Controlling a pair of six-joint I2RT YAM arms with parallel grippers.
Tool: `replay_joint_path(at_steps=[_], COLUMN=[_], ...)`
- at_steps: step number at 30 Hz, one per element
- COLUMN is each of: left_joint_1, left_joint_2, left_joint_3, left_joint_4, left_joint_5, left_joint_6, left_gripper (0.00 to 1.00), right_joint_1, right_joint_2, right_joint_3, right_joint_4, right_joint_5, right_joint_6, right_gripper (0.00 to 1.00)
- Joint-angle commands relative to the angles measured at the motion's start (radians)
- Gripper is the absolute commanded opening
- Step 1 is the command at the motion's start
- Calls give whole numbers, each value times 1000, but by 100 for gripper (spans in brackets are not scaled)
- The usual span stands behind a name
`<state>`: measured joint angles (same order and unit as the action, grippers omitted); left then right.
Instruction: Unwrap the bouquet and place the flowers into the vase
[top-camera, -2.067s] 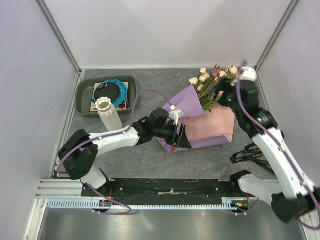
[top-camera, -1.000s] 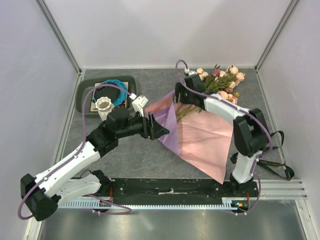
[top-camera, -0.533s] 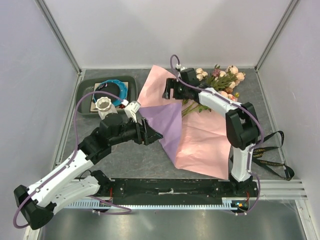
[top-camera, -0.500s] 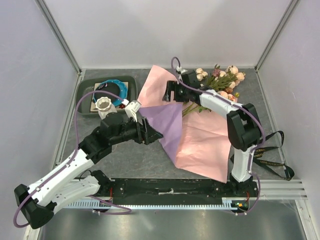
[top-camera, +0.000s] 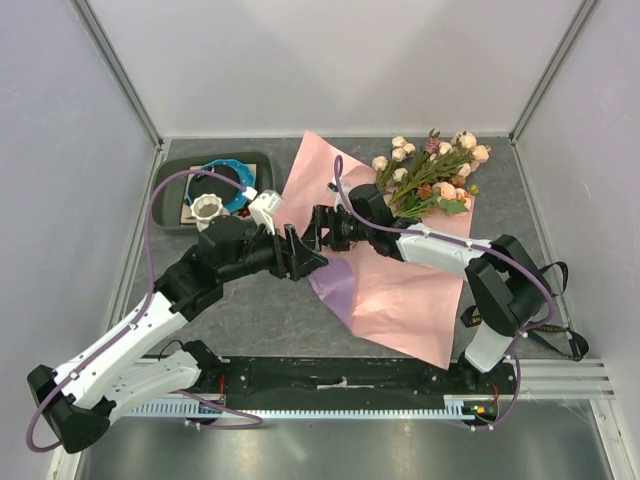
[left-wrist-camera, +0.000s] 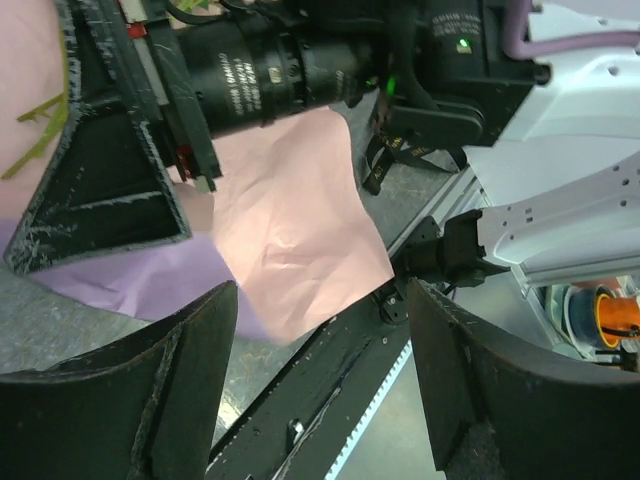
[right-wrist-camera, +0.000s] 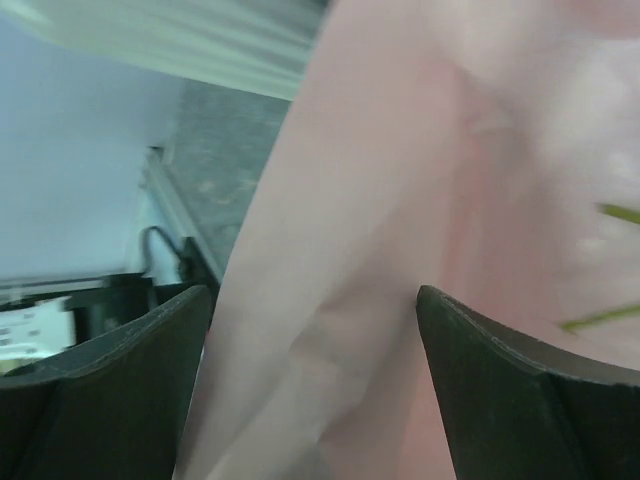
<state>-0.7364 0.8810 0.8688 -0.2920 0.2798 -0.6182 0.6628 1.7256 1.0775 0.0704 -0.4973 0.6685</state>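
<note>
**Inspector:** Taking the vase as the reference, where are the tools?

**Assessor:** The left gripper is just right of the vase and slightly nearer the arm bases. Its jaws are spread and nothing sits between them. The right gripper is almost tip to tip with it, one step further from the vase. Its fingers point back towards the vase. They also stand apart, and the wrist view shows the pink paper sheet and, at the edge, some green stems beyond them, not pinched.

**Inspector:** And the flowers?

**Assessor:** They lie well right of the vase and further back, loose on the far corner of the opened sheet. Their long axis runs diagonally: the heads are furthest from the vase, and the stem ends aim back towards it and towards the right gripper's wrist.

**Inspector:** Which relation governs the next move?

**Assessor:** In his judgement, the stems lie behind the right gripper rather than ahead of it. That arm is the nearer one, but it would need to turn round to face the stems and close across them. The left arm is better placed for the vase.
</note>
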Motion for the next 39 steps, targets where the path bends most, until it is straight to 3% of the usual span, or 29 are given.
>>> replay_joint_path(at_steps=[1, 10, 15, 19, 25, 29, 33, 39], left_joint_1=[3, 2, 3, 3, 3, 3, 3, 3], left_joint_2=[-40, -73, -85, -71, 25, 108, 177, 185], left_joint_3=[48, 87, 94, 91, 56, -46, -145, -252], left_joint_4=[-27, -76, -91, -93, -75, 0, 100, 197], left_joint_5=[-54, -79, -90, -85, -41, -24, 31, 85], left_joint_6=[51, 61, 71, 74, 64, 41, -12, -78], left_gripper=[75, 75, 75, 76, 77, 77, 75, 75], right_joint_1=[53, 112, 106, 72, -127, -316, -371, -440], right_joint_2=[-43, -4, -73, -153, -261, -291, -255, -120], right_joint_3=[-39, -97, -149, -146, -149, -169, -127, -87], right_joint_4=[308, 509, 453, 184, -111, -115, -115, -104], right_joint_5=[-84, -165, -162, -48, 225, 334, 417, 479], right_joint_6=[221, 441, 379, 199, 120, 155, 151, 287], right_gripper=[92, 92, 92, 92, 81, 71, 69, 66])
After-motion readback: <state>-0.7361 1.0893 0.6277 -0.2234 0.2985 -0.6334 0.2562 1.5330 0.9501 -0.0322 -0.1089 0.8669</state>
